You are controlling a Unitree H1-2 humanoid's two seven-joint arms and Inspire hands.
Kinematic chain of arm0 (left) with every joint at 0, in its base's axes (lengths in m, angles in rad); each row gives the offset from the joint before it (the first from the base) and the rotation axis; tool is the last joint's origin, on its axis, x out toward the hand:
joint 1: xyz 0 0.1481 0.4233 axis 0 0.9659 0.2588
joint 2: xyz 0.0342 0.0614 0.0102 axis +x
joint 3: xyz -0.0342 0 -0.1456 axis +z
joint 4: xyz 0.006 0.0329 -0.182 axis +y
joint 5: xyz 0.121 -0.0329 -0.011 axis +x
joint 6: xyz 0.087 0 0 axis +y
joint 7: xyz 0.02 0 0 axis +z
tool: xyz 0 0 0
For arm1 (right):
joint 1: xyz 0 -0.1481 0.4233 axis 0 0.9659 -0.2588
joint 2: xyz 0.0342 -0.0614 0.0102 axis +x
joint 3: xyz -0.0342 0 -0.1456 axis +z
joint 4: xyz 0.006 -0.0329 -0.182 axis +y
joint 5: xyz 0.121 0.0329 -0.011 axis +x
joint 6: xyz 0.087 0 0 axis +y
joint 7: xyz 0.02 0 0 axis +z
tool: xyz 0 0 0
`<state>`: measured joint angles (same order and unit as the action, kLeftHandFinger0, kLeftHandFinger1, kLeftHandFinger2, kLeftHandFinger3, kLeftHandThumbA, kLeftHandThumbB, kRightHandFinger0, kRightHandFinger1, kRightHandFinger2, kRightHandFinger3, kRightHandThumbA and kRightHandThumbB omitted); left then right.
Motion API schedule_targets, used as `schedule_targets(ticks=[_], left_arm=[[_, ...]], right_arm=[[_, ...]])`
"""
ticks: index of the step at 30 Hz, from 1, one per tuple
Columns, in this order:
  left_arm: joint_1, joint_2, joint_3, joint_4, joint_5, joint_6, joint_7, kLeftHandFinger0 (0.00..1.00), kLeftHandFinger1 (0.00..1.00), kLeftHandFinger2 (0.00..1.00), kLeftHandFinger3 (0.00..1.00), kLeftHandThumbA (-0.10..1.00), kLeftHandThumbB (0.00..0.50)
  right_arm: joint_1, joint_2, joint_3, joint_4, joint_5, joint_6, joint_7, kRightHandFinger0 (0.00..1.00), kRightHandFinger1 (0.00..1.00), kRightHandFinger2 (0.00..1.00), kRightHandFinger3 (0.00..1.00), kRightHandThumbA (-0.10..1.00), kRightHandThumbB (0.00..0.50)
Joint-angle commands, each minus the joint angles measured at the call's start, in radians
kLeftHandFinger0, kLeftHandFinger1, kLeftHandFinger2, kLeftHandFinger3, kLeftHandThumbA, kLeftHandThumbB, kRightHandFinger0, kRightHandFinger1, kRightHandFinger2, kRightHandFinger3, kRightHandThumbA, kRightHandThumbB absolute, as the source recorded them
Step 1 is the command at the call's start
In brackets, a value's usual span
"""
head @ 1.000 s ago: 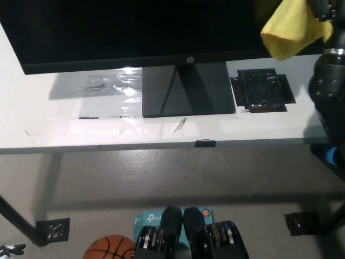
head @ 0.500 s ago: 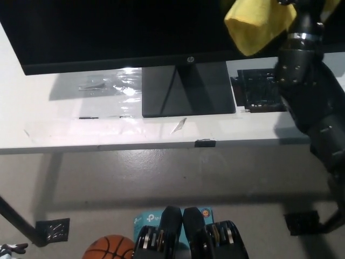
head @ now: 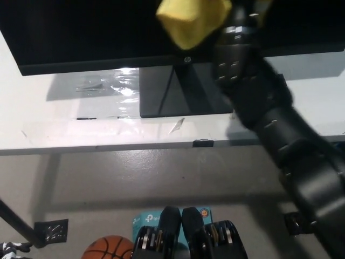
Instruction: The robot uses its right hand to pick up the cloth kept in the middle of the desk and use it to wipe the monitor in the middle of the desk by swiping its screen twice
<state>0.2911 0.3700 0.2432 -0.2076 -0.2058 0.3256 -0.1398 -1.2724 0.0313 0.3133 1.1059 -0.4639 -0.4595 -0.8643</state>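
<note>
Black right hand at top centre of frame, closed on crumpled yellow cloth, pressed against dark screen of wide black monitor on white desk.

The robot's right arm is black throughout, built from thick rounded segments with a dull matte shell. Small pale dots, probably screws, sit in short rows along the forearm. A narrow silvery ring circles the wrist where it narrows near the top edge.
</note>
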Motion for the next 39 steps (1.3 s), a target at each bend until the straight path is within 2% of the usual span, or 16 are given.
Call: schedule_targets(ticks=[1, 4, 5, 10, 13, 16, 21, 22, 25, 27, 29, 31, 34, 35, 37, 39], left_arm=[[0.0, 0.021, 0.0, -0.029, 0.012, -0.012, -0.013, 0.48, 0.51, 0.68, 0.83, 0.48, 0.114], [-0.005, 0.025, -0.004, -0.015, 0.013, -0.033, -0.019, 0.47, 0.49, 0.66, 0.82, 0.49, 0.114], [-0.011, 0.02, -0.004, -0.013, 0.009, -0.023, -0.016, 0.47, 0.48, 0.64, 0.83, 0.49, 0.13], [-0.015, 0.014, 0.002, -0.005, -0.002, -0.025, -0.017, 0.46, 0.47, 0.61, 0.82, 0.46, 0.119], [-0.012, 0.019, -0.001, -0.004, -0.001, -0.041, -0.026, 0.44, 0.48, 0.61, 0.81, 0.47, 0.104], [-0.014, 0.016, 0.004, 0.005, -0.011, -0.037, -0.029, 0.43, 0.47, 0.59, 0.81, 0.46, 0.125], [-0.002, 0.016, 0.008, -0.007, -0.006, -0.033, -0.031, 0.45, 0.49, 0.62, 0.82, 0.5, 0.131], [-0.004, 0.017, 0.008, 0.001, -0.007, -0.038, -0.034, 0.46, 0.5, 0.63, 0.81, 0.52, 0.163], [-0.002, 0.019, 0.005, -0.011, 0.012, -0.024, -0.023, 0.47, 0.51, 0.65, 0.82, 0.53, 0.15], [-0.002, 0.013, 0.01, -0.017, 0.004, -0.019, -0.021, 0.47, 0.49, 0.65, 0.83, 0.47, 0.113], [-0.003, 0.008, 0.013, -0.022, 0.001, -0.019, -0.017, 0.46, 0.47, 0.65, 0.82, 0.47, 0.105], [-0.003, 0.008, 0.016, -0.024, 0.0, -0.017, -0.017, 0.47, 0.47, 0.66, 0.84, 0.47, 0.106], [-0.003, 0.015, 0.019, -0.017, 0.006, -0.028, -0.02, 0.48, 0.5, 0.68, 0.84, 0.48, 0.107], [-0.005, 0.016, 0.02, -0.018, 0.005, -0.025, -0.02, 0.49, 0.5, 0.68, 0.84, 0.49, 0.104], [-0.006, 0.014, 0.024, -0.019, 0.004, -0.025, -0.018, 0.49, 0.49, 0.67, 0.84, 0.48, 0.107], [-0.005, 0.012, 0.028, -0.022, 0.002, -0.023, -0.015, 0.47, 0.48, 0.66, 0.84, 0.47, 0.096]], right_arm=[[-0.092, 0.055, 0.026, 0.011, -0.022, -0.01, -0.009, 0.0, 0.0, 0.0, 0.01, -0.1, 0.235], [-0.099, 0.094, 0.031, 0.026, -0.024, -0.01, -0.011, 0.0, 0.0, 0.0, 0.01, -0.1, 0.241], [-0.096, 0.109, 0.026, 0.028, -0.023, -0.01, 0.008, 0.0, 0.0, 0.01, 0.03, -0.1, 0.241], [-0.091, 0.135, 0.045, 0.047, -0.03, -0.01, -0.005, 0.0, 0.0, 0.03, 0.0, -0.1, 0.217], [-0.092, 0.14, 0.053, 0.059, -0.023, -0.01, -0.005, 0.0, 0.0, 0.03, 0.0, -0.1, 0.227], [-0.085, 0.135, 0.054, 0.06, -0.023, -0.01, 0.0, 0.0, 0.0, 0.03, 0.03, -0.1, 0.234], [-0.077, 0.125, 0.054, 0.057, -0.019, -0.01, 0.006, 0.0, 0.0, 0.05, 0.05, -0.1, 0.211], [-0.066, 0.104, 0.048, 0.044, -0.02, -0.01, 0.023, 0.0, 0.0, 0.06, 0.08, -0.1, 0.19], [-0.047, 0.075, 0.053, 0.014, -0.022, -0.01, 0.026, 0.0, 0.0, 0.05, 0.09, -0.1, 0.163], [-0.009, 0.026, 0.071, -0.036, -0.035, -0.01, 0.018, 0.0, 0.0, 0.04, 0.12, -0.1, 0.187], [0.026, -0.023, 0.094, -0.09, -0.04, -0.01, 0.034, 0.0, 0.0, 0.0, 0.1, -0.1, 0.206], [0.075, -0.083, 0.123, -0.16, -0.039, -0.01, 0.062, 0.0, 0.0, 0.08, 0.15, -0.1, 0.186], [0.116, -0.138, 0.136, -0.214, -0.042, -0.01, 0.092, 0.0, 0.0, 0.11, 0.17, -0.1, 0.18], [0.15, -0.171, 0.127, -0.255, -0.04, -0.01, 0.128, 0.0, 0.0, 0.17, 0.2, -0.1, 0.145], [0.191, -0.209, 0.118, -0.314, -0.034, -0.01, 0.162, 0.0, 0.0, 0.22, 0.19, -0.1, 0.126], [0.261, -0.253, 0.093, -0.396, -0.032, -0.01, 0.19, 0.0, 0.0, 0.26, 0.18, -0.1, 0.14]])
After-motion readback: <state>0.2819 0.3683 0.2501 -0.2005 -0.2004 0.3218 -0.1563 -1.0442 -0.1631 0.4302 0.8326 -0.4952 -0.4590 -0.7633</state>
